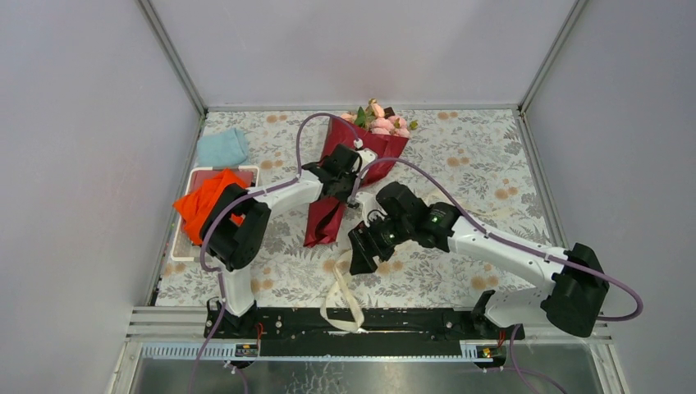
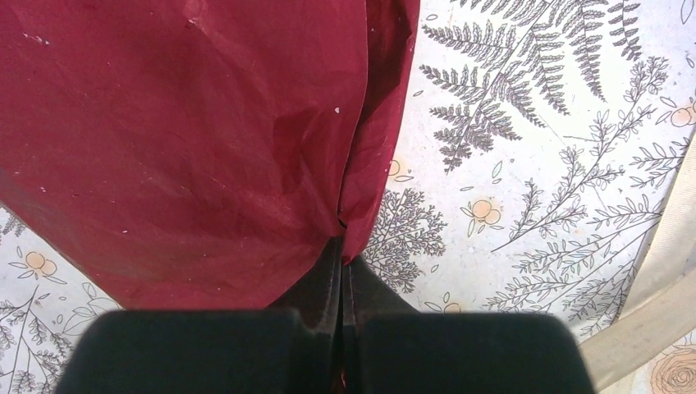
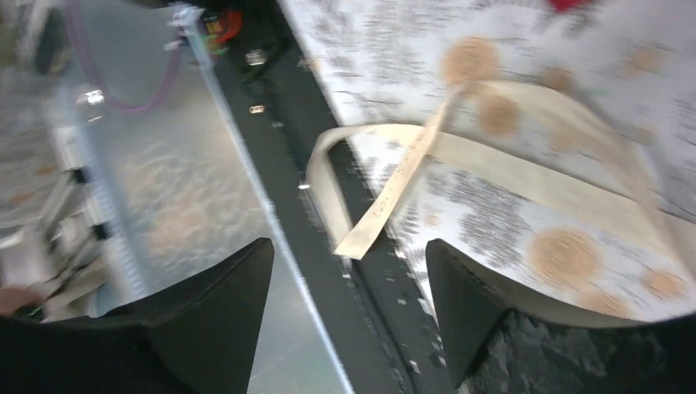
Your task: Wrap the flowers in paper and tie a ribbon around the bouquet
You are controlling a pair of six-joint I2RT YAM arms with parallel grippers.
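from above you see the bouquet (image 1: 353,156) lying on the flowered tablecloth (image 1: 476,164), pink flowers (image 1: 384,123) at its far, wide end and the narrow tip pointing near. your left gripper (image 1: 351,185) sits at its middle; your right gripper (image 1: 361,256) hangs just near and right of the tip, above the cream ribbon (image 1: 341,287), which trails over the near edge onto the black rail (image 1: 427,324). an orange cloth (image 1: 207,201) lies far left. on the left wrist view, your fingers (image 2: 324,283) are pressed together, pinching a fold of the dark red paper (image 2: 189,148). the right wrist view is blurred: its fingers (image 3: 226,308) stand apart, nothing between them, ribbon beyond.
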